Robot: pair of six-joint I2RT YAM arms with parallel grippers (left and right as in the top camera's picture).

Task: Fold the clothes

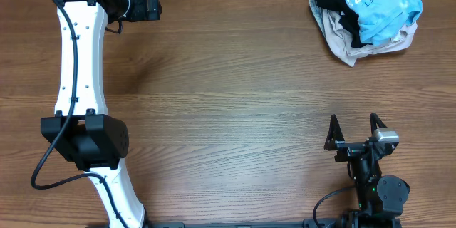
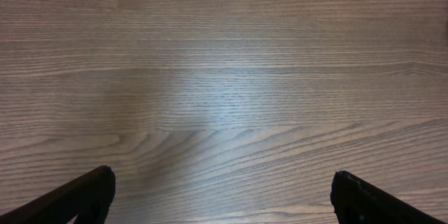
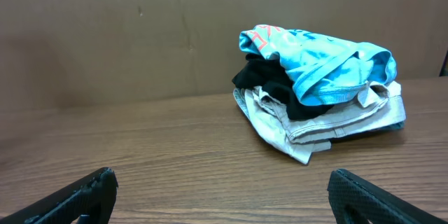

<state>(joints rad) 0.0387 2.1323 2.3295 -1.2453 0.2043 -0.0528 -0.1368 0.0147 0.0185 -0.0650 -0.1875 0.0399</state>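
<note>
The sky-blue T-shirt (image 1: 381, 1) with red-pink logo and white text lies crumpled on top of a pile at the table's far right corner; it also shows in the right wrist view (image 3: 318, 61). My right gripper (image 1: 354, 125) is open and empty near the front right edge, facing the pile from well short of it; its fingertips (image 3: 222, 189) frame bare wood. My left gripper (image 1: 152, 4) is at the far left of the table, open and empty, with only bare wood between its fingers (image 2: 222, 189).
A black garment (image 1: 335, 1) and a beige garment (image 1: 356, 43) lie under the blue shirt in the same pile. A brown wall (image 3: 112, 35) stands behind the table's far edge. The left arm's white link (image 1: 80, 64) stretches along the left side.
</note>
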